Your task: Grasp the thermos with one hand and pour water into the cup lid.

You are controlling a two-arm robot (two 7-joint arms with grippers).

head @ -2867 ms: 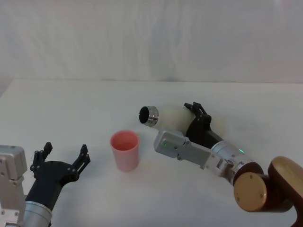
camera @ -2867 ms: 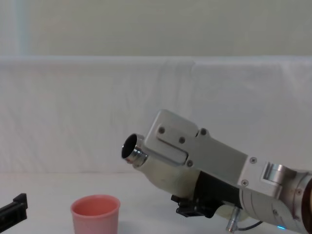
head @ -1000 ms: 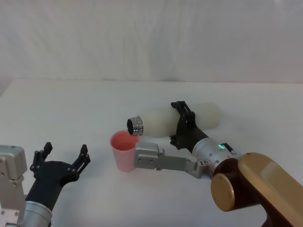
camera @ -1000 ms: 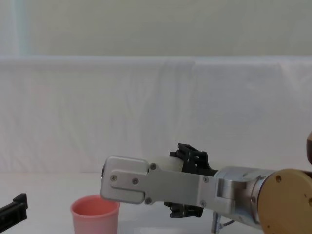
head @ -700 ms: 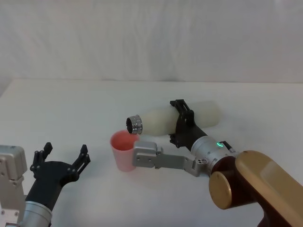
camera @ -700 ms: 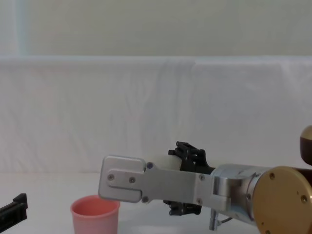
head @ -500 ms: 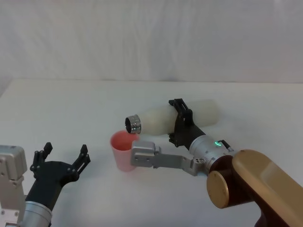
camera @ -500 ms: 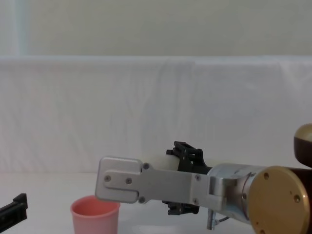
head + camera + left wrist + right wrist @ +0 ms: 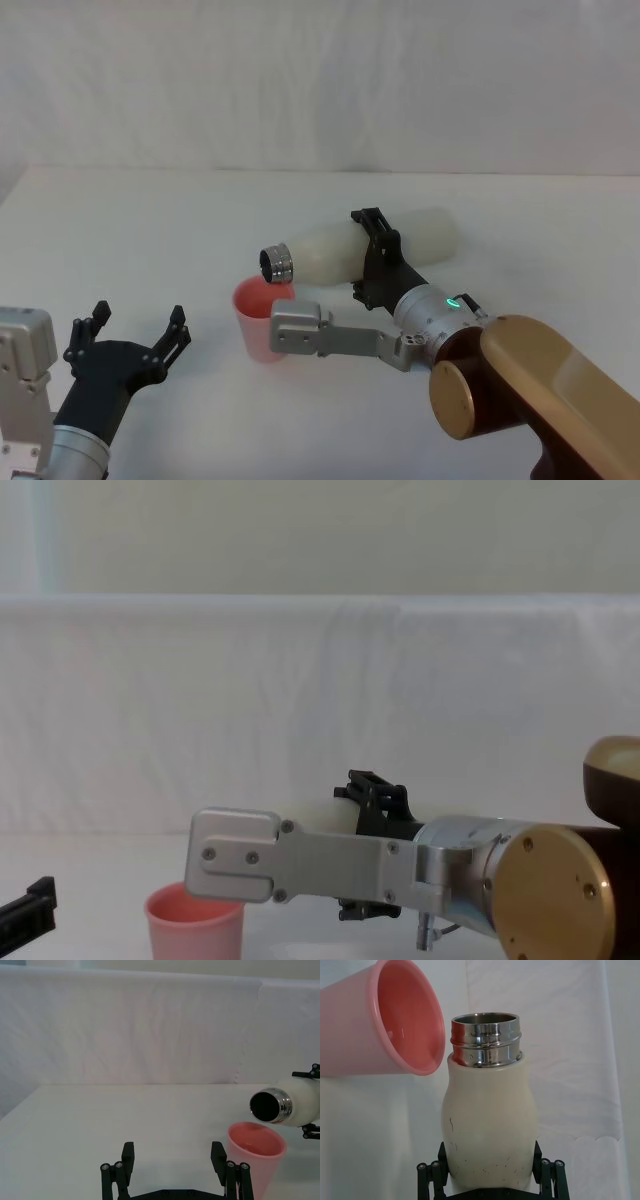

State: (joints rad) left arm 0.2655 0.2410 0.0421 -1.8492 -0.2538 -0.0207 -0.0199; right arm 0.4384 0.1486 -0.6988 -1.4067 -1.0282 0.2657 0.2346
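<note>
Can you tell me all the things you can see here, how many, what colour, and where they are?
thermos: one, cream-white with a shiny steel neck, tipped on its side, its open mouth over the pink cup's rim.
cup lid: one, salmon pink, standing upright on the table under the thermos mouth.
table: one, white, under everything.
backdrop: one, white cloth, behind the table.
right gripper: one, black, jaws clamped around the thermos body.
left gripper: one, black, jaws spread, low at the robot's left, apart from the cup.

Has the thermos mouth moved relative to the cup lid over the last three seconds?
Yes. The thermos swung toward the cup lid; its steel mouth now overhangs the rim.
</note>
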